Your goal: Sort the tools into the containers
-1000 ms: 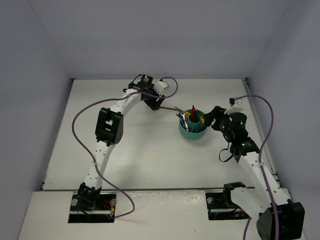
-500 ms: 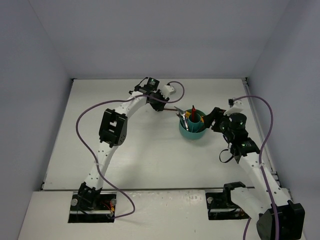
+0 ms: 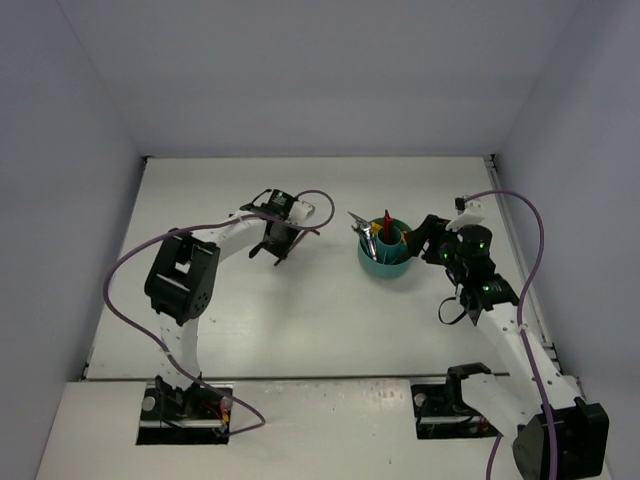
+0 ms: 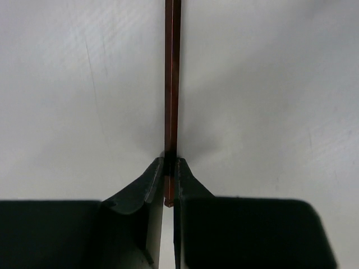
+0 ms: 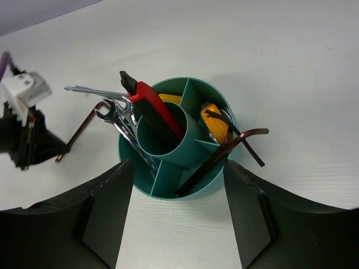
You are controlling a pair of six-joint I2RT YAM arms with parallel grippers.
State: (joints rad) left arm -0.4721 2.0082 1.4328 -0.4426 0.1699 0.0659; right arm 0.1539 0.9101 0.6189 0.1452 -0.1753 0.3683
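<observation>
The teal tub (image 3: 385, 258) (image 5: 168, 176) stands right of the table's middle. A red-and-black-handled tool (image 5: 152, 106) stands in its centre cup. Silver wrenches (image 5: 119, 119), a yellow tape measure (image 5: 216, 126) and dark hex keys (image 5: 221, 152) fill the compartments around it. My left gripper (image 3: 277, 242) (image 4: 171, 163) is left of the tub, shut on one end of a thin brownish hex key (image 4: 173, 84) (image 5: 84, 126) low over the table. My right gripper (image 3: 426, 240) (image 5: 176, 165) is open at the tub's right side, held above the table and angled toward the tub, holding nothing.
Grey walls close the white table (image 3: 300, 310) on three sides. A purple cable (image 3: 130, 270) loops off the left arm and another (image 3: 535, 230) off the right arm. One wrench end (image 3: 355, 217) pokes out of the tub toward the left.
My left gripper has closed on the hex key and swung from behind the tub's left side to the left and nearer. The right arm has stayed put.
</observation>
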